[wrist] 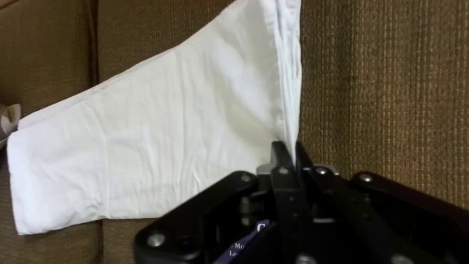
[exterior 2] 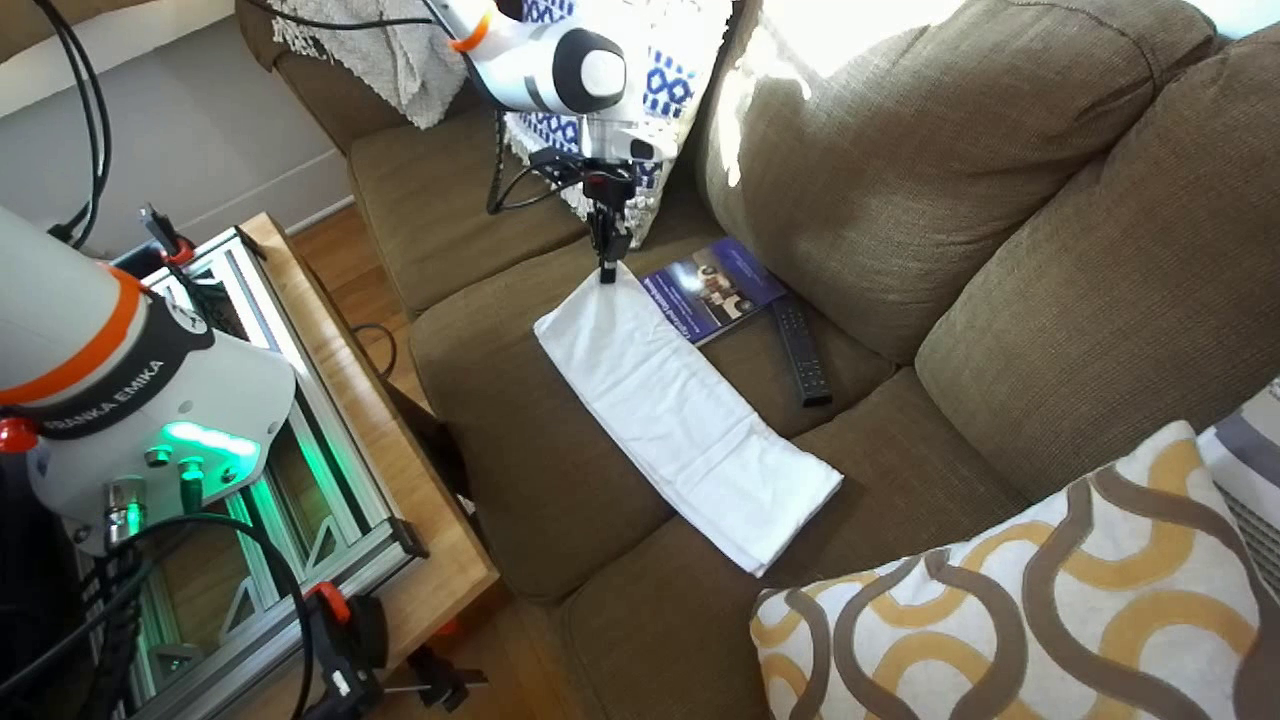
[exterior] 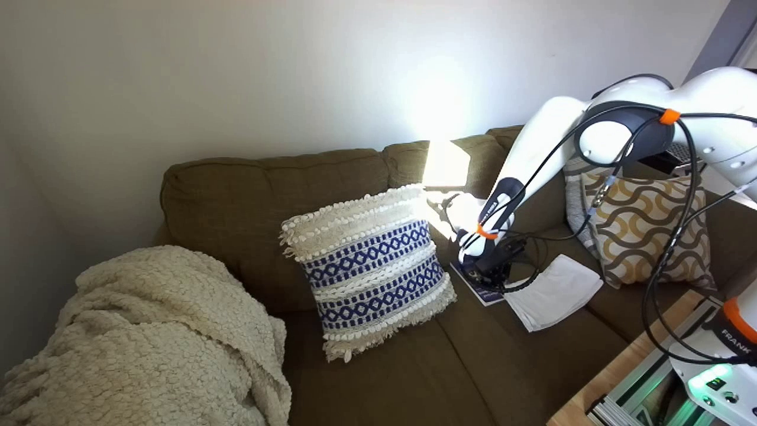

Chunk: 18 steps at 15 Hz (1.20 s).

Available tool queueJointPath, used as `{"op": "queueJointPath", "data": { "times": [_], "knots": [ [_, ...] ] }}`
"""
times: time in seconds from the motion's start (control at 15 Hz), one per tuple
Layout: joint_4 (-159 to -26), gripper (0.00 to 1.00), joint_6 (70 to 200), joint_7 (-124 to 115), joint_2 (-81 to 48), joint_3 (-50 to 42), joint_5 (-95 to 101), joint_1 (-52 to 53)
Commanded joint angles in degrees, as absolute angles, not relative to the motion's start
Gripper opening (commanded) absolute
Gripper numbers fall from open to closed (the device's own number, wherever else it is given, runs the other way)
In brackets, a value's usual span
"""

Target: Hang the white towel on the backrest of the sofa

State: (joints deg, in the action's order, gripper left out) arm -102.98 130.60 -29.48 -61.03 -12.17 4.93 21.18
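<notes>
The white towel (exterior 2: 690,410) lies folded into a long strip on the sofa seat. It also shows in an exterior view (exterior: 556,293) and fills much of the wrist view (wrist: 146,139). My gripper (wrist: 287,150) is shut on one end of the towel, with layered cloth pinched between the fingertips. In an exterior view the gripper (exterior 2: 608,272) points down at the towel's corner near the book. The rest of the towel rests on the seat cushions. The sofa backrest (exterior 2: 930,150) stands behind; it also shows in an exterior view (exterior: 272,207).
A purple book (exterior 2: 710,285) and a black remote (exterior 2: 800,350) lie between towel and backrest. A blue-and-white fringed pillow (exterior: 372,266) stands close beside the arm. A yellow-grey patterned pillow (exterior 2: 1030,600) lies past the towel's far end. A cream blanket (exterior: 159,343) covers one sofa end.
</notes>
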Motion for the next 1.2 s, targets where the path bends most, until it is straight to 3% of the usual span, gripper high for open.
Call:
{"op": "queueJointPath", "data": {
  "times": [0.0, 0.27, 0.33, 1.13],
  "knots": [
    [-116.6, 0.01, 134.5, -34.6, -49.7, -13.9, 7.8, 24.3],
    [-127.2, 0.01, 139.7, -42.9, -40.8, -16.4, 10.0, 25.8],
    [-119.4, 0.05, 135.6, -39.9, -46.4, -13.7, 9.5, 23.1],
    [-129.2, 0.01, 138.9, -46.9, -35.7, -17.1, 11.3, 22.0]
  ]
}}
